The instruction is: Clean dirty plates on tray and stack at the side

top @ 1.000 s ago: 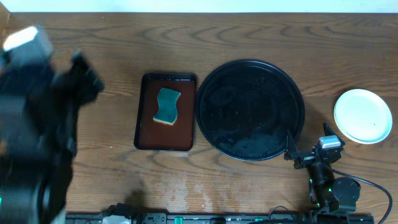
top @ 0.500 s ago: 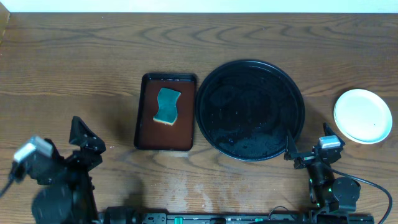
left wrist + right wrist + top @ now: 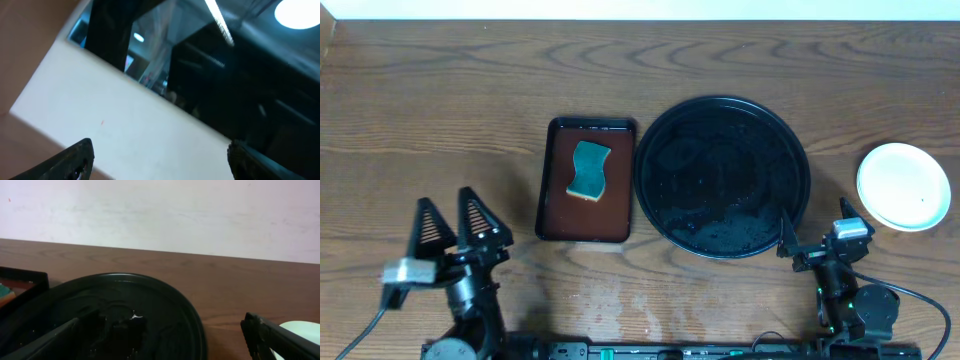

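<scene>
Tray (image 3: 722, 98) looks bare & plates (image 3: 903, 186) seem stacked at rt, so park L hand (image 3: 446, 208) & R hand (image 3: 813, 232), both released/empty, w/o nudging them.

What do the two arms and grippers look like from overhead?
Both are matte black. Left gripper: two triangular fingers, a pale grey block behind them, a black cable trailing off. Right gripper: slim dark fingers, a small white block, a looping cable.

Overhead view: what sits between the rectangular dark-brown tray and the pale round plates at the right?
Overhead shows the large round glossy black tray, holding nothing, between them; bare wooden table separates it from the pale plates.
</scene>
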`<act>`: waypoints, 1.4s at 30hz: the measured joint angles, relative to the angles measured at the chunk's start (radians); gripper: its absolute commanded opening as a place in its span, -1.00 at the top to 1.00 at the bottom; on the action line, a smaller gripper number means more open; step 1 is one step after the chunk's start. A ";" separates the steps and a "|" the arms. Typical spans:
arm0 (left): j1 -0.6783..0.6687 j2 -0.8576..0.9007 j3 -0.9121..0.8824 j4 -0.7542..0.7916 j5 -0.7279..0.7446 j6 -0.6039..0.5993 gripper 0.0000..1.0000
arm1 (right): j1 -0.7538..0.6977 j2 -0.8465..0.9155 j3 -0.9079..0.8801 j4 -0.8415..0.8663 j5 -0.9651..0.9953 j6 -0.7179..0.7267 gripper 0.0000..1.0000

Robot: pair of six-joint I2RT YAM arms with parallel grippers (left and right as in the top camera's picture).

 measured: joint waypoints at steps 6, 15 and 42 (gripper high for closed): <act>0.000 -0.005 -0.106 0.031 0.008 -0.011 -0.72 | 0.000 0.000 0.000 0.000 0.000 0.000 -0.99; 0.000 -0.006 -0.205 0.013 0.011 -0.011 -0.72 | 0.000 0.000 0.000 0.000 0.000 0.000 -0.99; 0.000 -0.010 -0.249 -0.272 0.060 0.100 -0.72 | 0.000 0.000 0.000 0.000 0.000 0.000 -0.99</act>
